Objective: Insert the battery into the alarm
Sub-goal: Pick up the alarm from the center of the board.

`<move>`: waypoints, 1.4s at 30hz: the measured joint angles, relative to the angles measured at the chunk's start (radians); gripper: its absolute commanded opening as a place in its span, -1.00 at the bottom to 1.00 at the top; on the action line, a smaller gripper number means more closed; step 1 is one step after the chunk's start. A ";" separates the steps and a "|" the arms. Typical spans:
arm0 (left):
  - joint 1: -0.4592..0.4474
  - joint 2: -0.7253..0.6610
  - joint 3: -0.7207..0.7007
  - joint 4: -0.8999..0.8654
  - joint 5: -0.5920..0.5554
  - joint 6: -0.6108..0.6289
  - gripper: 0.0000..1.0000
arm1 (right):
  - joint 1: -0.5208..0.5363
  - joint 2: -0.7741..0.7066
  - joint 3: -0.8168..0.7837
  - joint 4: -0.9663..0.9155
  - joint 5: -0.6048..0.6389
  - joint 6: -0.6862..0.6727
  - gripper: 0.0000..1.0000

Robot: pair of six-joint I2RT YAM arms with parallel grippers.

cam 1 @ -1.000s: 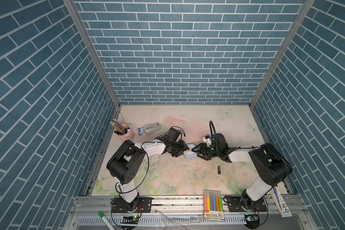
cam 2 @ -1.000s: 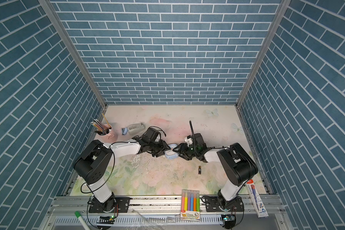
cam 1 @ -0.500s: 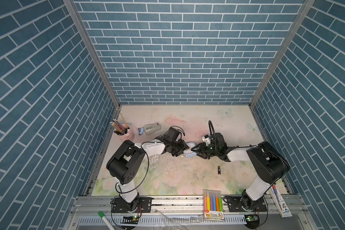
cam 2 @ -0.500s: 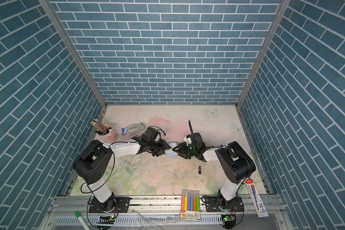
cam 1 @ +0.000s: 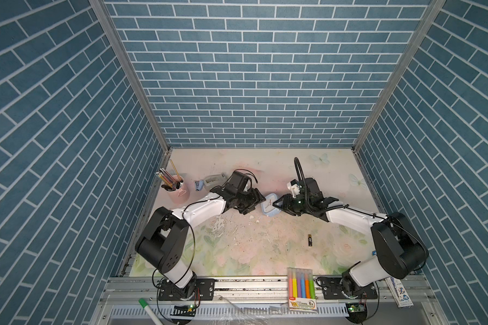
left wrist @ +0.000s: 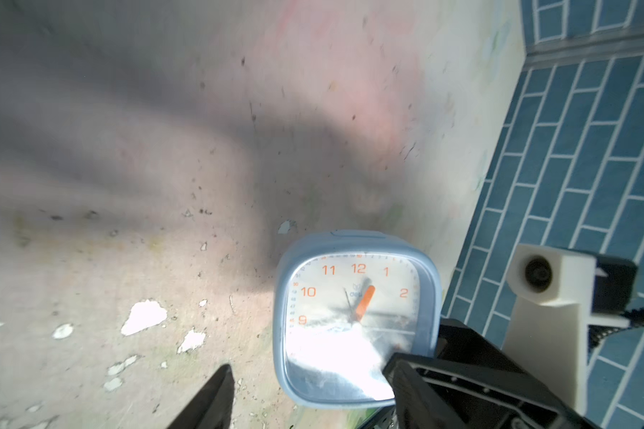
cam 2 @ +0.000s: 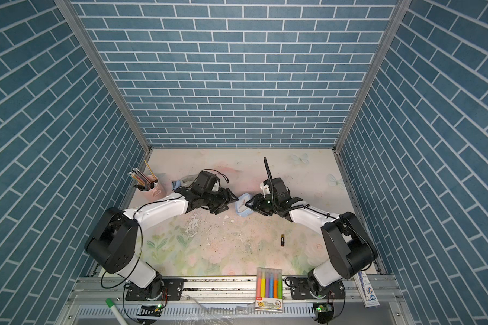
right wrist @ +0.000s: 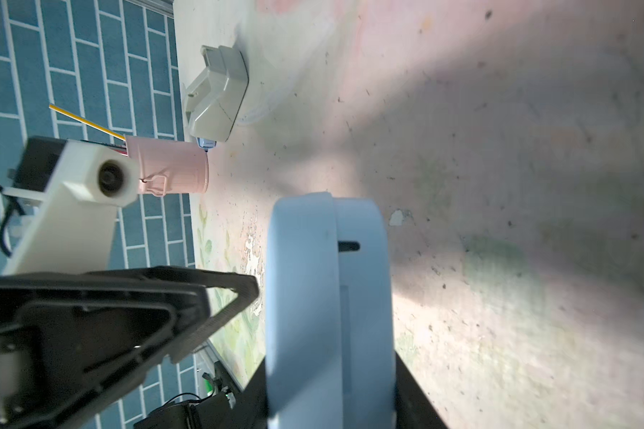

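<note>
Both top views put the alarm (cam 1: 267, 209) between left tool (cam 1: 259, 203) and right tool (cam 1: 277, 204), battery (cam 1: 309, 240) well apart on the bench (cam 1: 237, 253); left wrist: left tool newly spread, finger (left wrist: 216, 393) clear; right wrist: right tool pinching the alarm, so handover looks done.

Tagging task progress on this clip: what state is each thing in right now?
Clock: tilted on edge, dial showing, gripped.
Battery: lying loose on the table, untouched.
Left gripper: open, beside the clock.
Right gripper: shut on the clock.
Pencil cup: upright, holding pencils.
Highlighter pack: lying flat at the front edge.
</note>
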 measured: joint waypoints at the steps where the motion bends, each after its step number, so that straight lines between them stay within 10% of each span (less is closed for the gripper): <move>1: 0.010 -0.017 0.021 -0.031 -0.007 0.011 0.52 | 0.011 -0.011 0.030 -0.049 0.040 -0.034 -1.00; 17: -0.002 -0.036 0.074 -0.027 0.099 -0.211 0.59 | 0.331 -0.068 0.167 -0.347 0.741 -0.607 -1.00; 42: -0.012 0.031 0.024 0.084 0.114 -0.362 0.03 | 0.491 0.012 0.263 -0.358 0.907 -0.869 -1.00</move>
